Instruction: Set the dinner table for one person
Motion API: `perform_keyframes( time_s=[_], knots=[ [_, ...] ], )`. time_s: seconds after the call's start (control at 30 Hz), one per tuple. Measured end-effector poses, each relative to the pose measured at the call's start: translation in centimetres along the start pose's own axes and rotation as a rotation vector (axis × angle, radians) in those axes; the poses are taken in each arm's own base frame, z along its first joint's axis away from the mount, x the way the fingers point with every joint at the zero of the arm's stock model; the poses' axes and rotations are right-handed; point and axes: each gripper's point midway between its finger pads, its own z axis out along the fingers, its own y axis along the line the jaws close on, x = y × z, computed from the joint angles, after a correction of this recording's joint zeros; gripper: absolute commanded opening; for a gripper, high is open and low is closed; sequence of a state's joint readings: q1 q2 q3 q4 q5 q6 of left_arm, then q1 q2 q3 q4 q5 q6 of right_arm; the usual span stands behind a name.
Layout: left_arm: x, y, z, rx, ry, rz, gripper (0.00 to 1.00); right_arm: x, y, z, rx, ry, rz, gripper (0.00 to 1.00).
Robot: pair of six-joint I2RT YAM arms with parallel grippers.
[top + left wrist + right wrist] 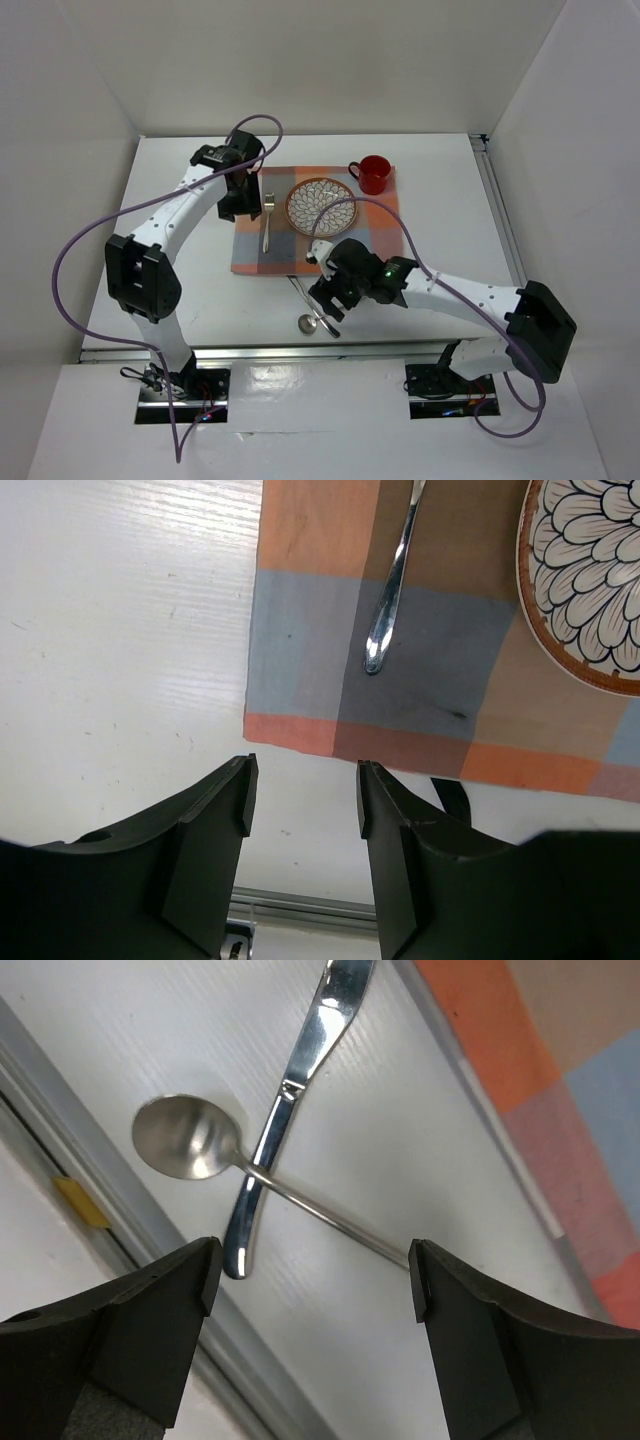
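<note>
The white dinner table (455, 205) carries an orange-and-blue checked mat (315, 235). On the mat are a patterned plate (321, 205), a fork (267, 222) to its left and a red mug (373, 174) at the far right corner. A spoon (185, 1140) and a knife (290, 1100) lie crossed on the bare table in front of the mat. My right gripper (313, 1280) hangs open and empty just above them. My left gripper (300, 795) is open and empty over the table beside the mat's left edge, near the fork handle (385, 610).
The table's metal front rail (70, 1140) runs close in front of the spoon (307, 323) and knife (320, 312). White walls enclose the table on three sides. Purple cables loop over both arms.
</note>
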State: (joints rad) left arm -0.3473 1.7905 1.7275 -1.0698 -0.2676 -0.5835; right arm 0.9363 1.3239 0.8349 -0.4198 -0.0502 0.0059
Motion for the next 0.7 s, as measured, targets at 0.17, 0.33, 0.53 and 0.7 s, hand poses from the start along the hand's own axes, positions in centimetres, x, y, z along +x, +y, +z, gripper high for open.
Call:
perform_keyframes(
  time_s=[0.17, 0.33, 0.53, 0.7],
  knots=[
    [0.4, 0.0, 0.1, 0.003, 0.009, 0.000, 0.61, 0.2, -0.4, 1.2, -0.030, 0.037, -0.199, 0.87],
    [0.8, -0.1, 0.4, 0.012, 0.024, -0.001, 0.61, 1.5, 0.6, 2.8, -0.143, 0.084, -0.344, 0.68],
    [1.2, 0.0, 0.7, 0.006, 0.031, 0.001, 0.61, 1.0, 0.9, 3.4, -0.173, 0.033, -0.409, 0.56],
    [1.2, 0.1, 0.8, 0.004, 0.033, 0.001, 0.61, 2.3, 0.6, 3.9, -0.173, 0.046, -0.431, 0.50]
  ],
)
